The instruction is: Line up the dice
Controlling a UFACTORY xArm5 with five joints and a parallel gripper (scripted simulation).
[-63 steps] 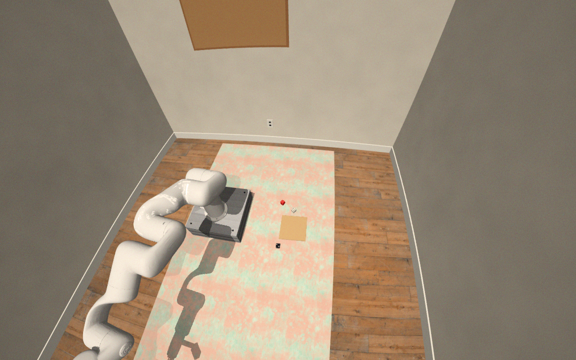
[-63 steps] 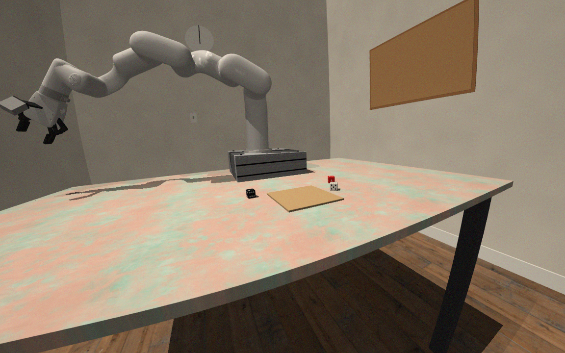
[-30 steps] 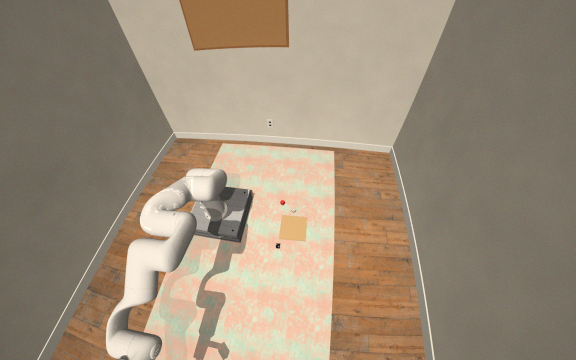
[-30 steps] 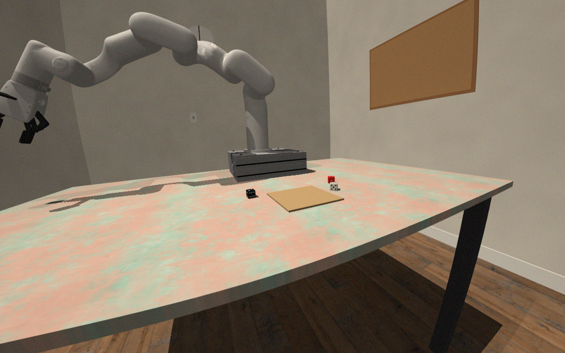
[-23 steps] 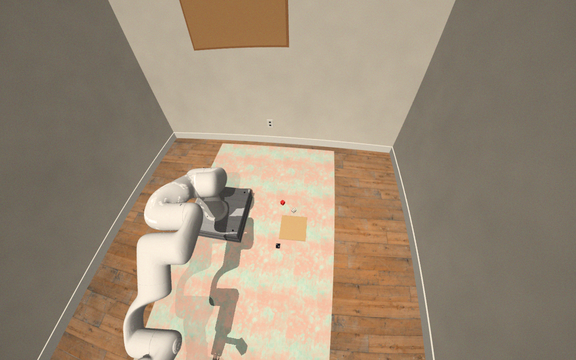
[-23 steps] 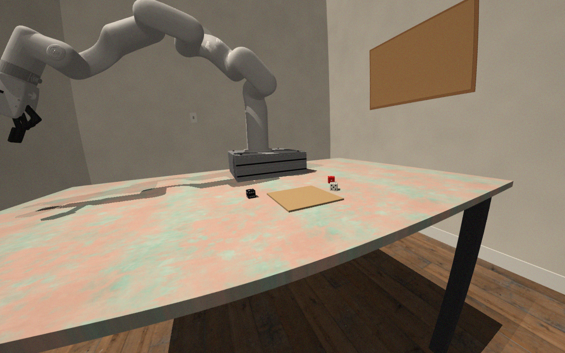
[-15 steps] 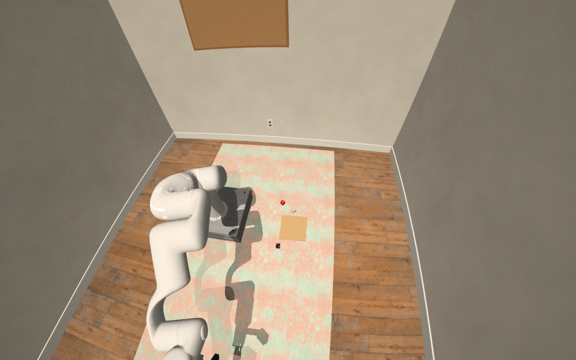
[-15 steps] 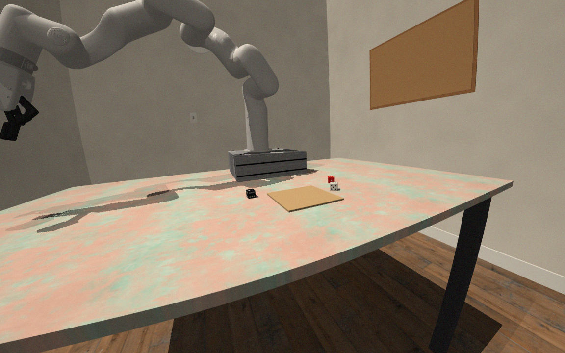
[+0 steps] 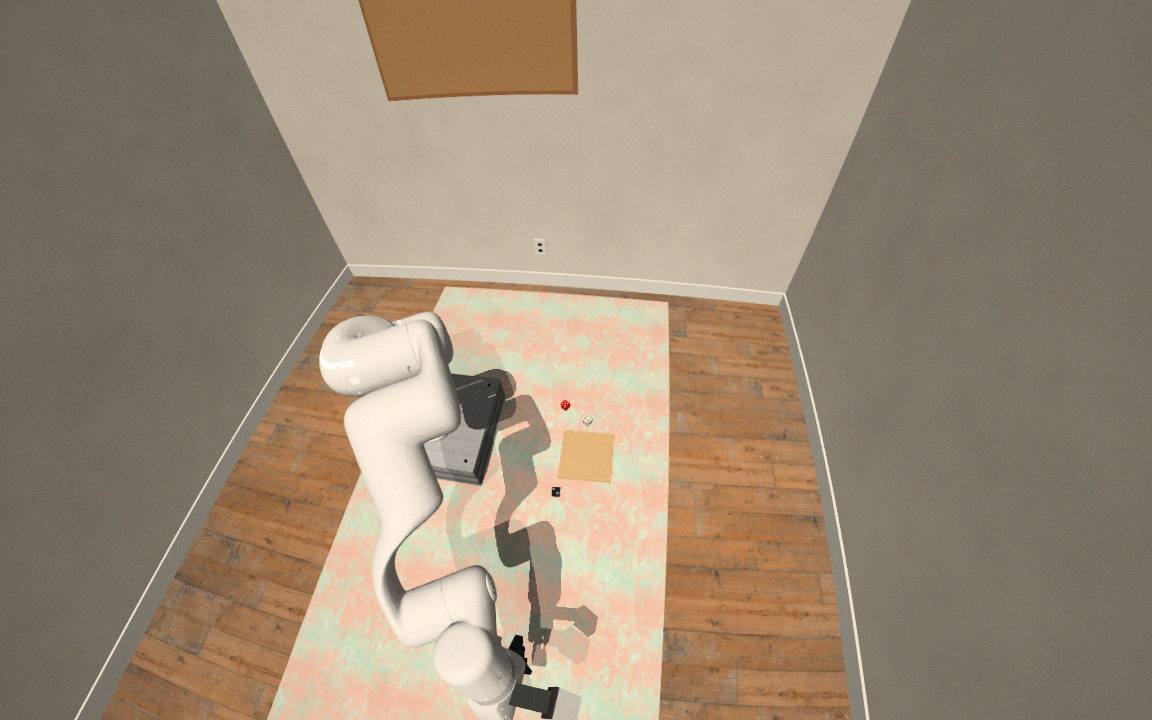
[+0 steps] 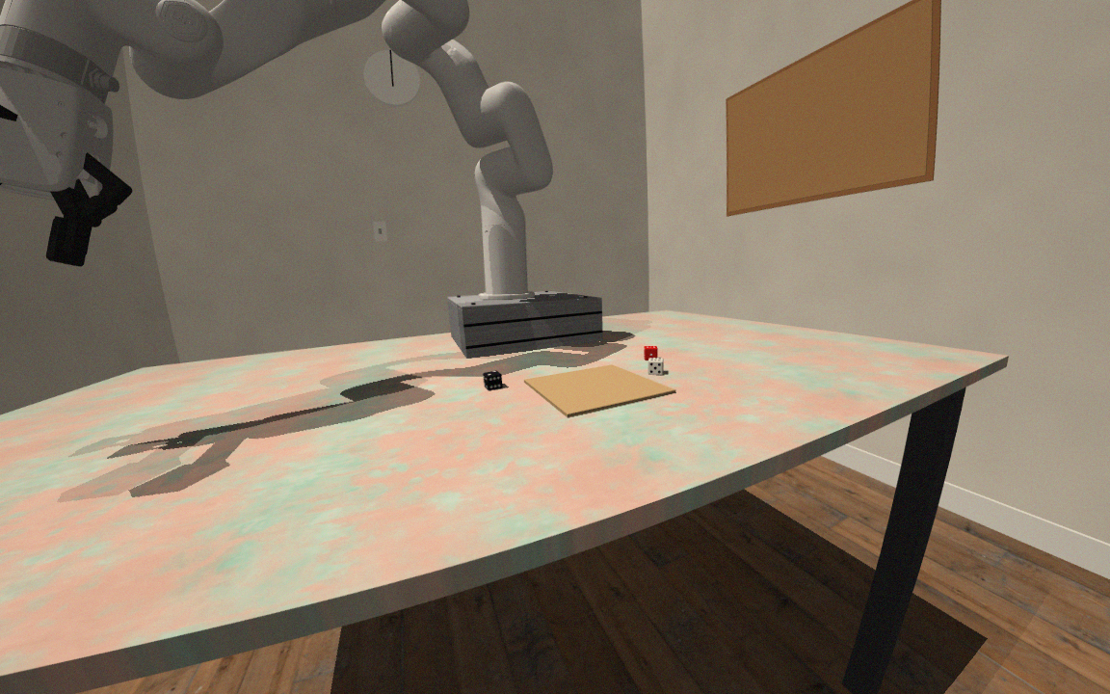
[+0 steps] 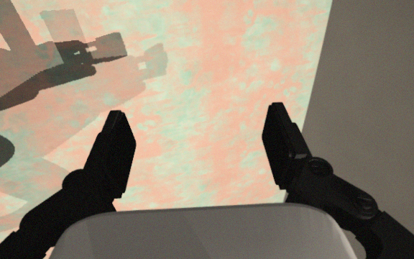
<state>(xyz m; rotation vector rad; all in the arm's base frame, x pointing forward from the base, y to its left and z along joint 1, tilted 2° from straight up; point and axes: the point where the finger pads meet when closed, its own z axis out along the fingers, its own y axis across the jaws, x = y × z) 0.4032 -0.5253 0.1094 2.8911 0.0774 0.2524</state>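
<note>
A tan square mat (image 9: 586, 455) (image 10: 597, 387) lies flat on the table in front of the robot's base. A red die (image 9: 565, 404) (image 10: 650, 352) and a white die (image 9: 587, 420) (image 10: 655, 366) stand close together on the table just off one edge of the mat. A black die (image 9: 555, 490) (image 10: 492, 380) stands on the table off the opposite side. My gripper (image 9: 528, 649) (image 10: 12, 237) (image 11: 198, 123) is open and empty. It hangs high above the table's far end, far from the dice and mat. The wrist view shows only bare table between the fingers.
The pink and green mottled table (image 9: 473, 555) (image 10: 369, 518) (image 11: 210, 54) carries the grey robot base (image 9: 464, 447) (image 10: 524, 321) near one long edge. The arm's shadow falls across the table. A table edge runs just right of my fingers in the wrist view.
</note>
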